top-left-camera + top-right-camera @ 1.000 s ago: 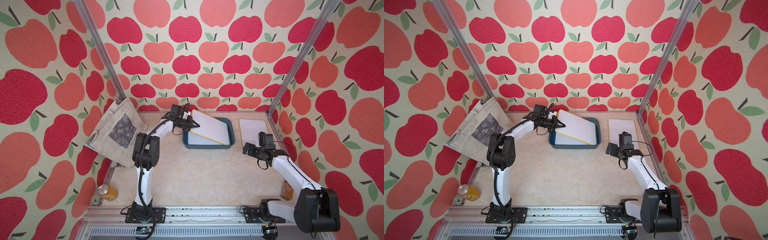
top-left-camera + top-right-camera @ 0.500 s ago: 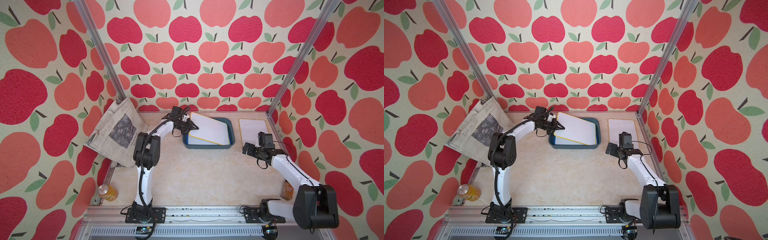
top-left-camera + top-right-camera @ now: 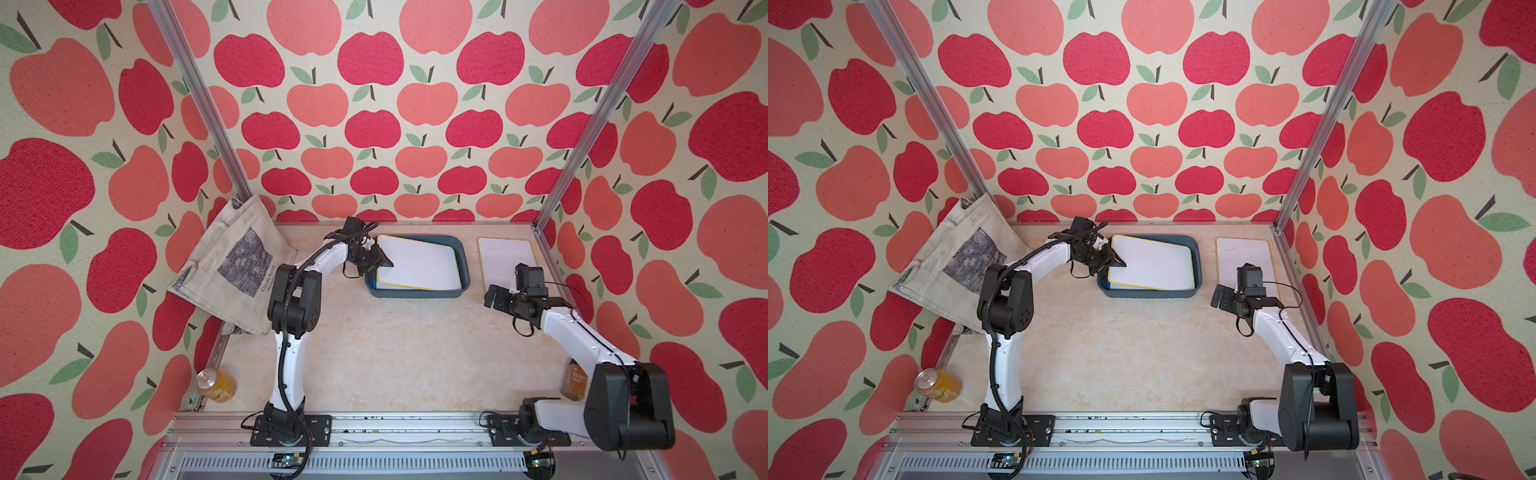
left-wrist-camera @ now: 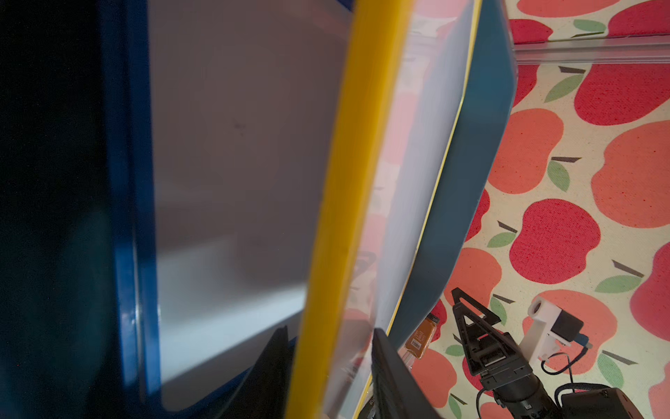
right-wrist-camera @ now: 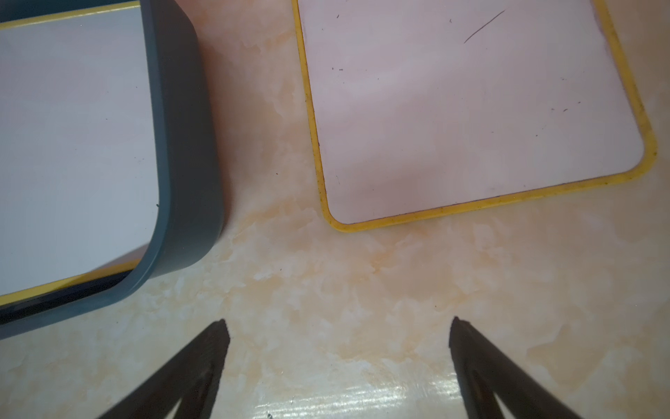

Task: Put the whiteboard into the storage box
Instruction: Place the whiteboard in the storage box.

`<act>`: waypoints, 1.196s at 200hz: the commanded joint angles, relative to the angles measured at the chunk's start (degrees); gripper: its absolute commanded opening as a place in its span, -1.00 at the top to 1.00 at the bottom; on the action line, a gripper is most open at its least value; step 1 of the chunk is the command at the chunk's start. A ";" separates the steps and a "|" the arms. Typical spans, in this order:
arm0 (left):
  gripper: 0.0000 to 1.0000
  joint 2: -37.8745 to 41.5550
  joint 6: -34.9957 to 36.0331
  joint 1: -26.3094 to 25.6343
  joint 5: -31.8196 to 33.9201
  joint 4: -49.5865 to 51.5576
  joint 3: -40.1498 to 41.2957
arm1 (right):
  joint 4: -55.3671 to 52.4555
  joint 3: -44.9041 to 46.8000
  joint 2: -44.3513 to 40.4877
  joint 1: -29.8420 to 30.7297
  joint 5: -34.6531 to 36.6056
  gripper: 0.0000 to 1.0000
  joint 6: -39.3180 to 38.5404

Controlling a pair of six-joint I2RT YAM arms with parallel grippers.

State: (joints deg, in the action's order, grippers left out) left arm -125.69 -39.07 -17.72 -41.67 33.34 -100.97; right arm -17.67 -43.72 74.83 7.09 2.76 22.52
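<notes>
Storage box (image 3: 417, 293): sits at the back of the table (image 3: 395, 353), centre, long side across.

Yellow-framed whiteboard (image 3: 419, 264): inside the storage box but not flat. It lies skewed, with its left end raised and its right end down against the right wall. In the left wrist view it stands off at an angle from a blue-framed whiteboard (image 4: 232, 145) lying beneath it in the box.

Left gripper (image 3: 380, 262): at the left end of the box, jaws partway apart and straddling the raised yellow edge. A sliver of gap shows between one finger (image 4: 275, 362) and the frame, so the edge is not clamped (whether the other finger touches the board face, I cannot tell).

Right gripper (image 5: 339, 321): jaws spread wide, holding nothing. It hangs over bare table just in front of the gap between the box and a second yellow-framed whiteboard (image 3: 506, 262), which lies flat on the table right of the box, apart from it.

Also present: tote bag (image 3: 237, 266) against the left wall and a drinks can (image 3: 215, 384) at the front left.
</notes>
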 commanded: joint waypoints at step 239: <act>0.20 -2.70 2.83 -1.18 22.04 10.94 -1.33 | 0.12 3.56 -2.50 -0.58 -2.74 -0.99 2.20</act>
State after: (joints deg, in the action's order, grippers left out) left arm -126.17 -36.27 -19.40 -27.18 40.73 -103.00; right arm -17.39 -41.04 73.38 6.94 1.48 23.29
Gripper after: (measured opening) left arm 0.399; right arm 0.992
